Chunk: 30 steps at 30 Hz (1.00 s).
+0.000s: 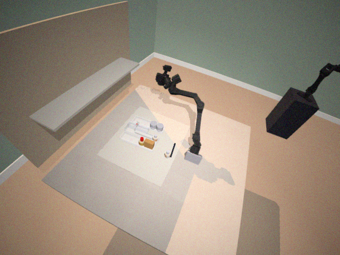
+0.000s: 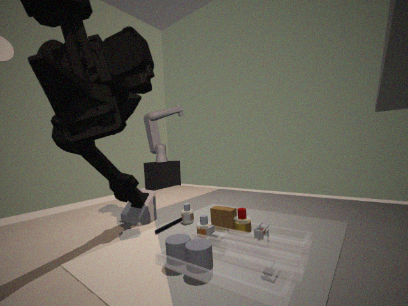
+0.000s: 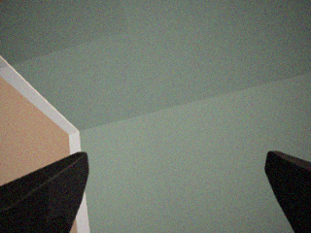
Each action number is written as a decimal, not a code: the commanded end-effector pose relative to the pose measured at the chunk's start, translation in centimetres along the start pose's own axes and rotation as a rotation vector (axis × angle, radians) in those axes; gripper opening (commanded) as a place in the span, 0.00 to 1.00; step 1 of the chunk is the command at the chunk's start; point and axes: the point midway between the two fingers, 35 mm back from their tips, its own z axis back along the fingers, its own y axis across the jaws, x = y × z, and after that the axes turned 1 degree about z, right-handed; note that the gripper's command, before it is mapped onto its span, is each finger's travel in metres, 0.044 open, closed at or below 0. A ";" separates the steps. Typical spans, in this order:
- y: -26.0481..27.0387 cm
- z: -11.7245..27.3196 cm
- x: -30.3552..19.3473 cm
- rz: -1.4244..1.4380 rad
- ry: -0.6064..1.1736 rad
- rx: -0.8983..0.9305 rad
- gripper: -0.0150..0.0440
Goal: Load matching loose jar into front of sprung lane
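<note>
Tool (image 3: pixel 175 194) is hanging high, fingers spread wide with nothing between them, facing the wall corner. Loose jar (image 2: pixel 187 213) is standing on the desk (image 2: pixel 131 273) beside a black bar (image 2: pixel 167 226), near the lane rack (image 2: pixel 296 243), its twin (image 2: pixel 204 225) waiting in the lane.

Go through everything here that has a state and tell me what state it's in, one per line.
claw: open, holding nothing, raised high and aimed at the wall.
loose jar: upright on the mat, outside the tray, beside the black bar.
lane jar: upright in its lane.
red-capped jar: upright, next to the brown box.
two grey cylinders: upright, side by side.
</note>
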 end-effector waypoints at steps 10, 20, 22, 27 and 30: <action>5.6 6.0 12.2 -0.353 -0.310 0.307 1.00; 11.3 18.2 22.4 -0.647 -0.479 0.794 1.00; 12.2 20.8 23.6 -0.686 -0.482 0.890 1.00; 14.4 27.6 25.7 -0.747 -0.452 1.130 1.00; 15.7 31.9 26.2 -0.762 -0.405 1.273 1.00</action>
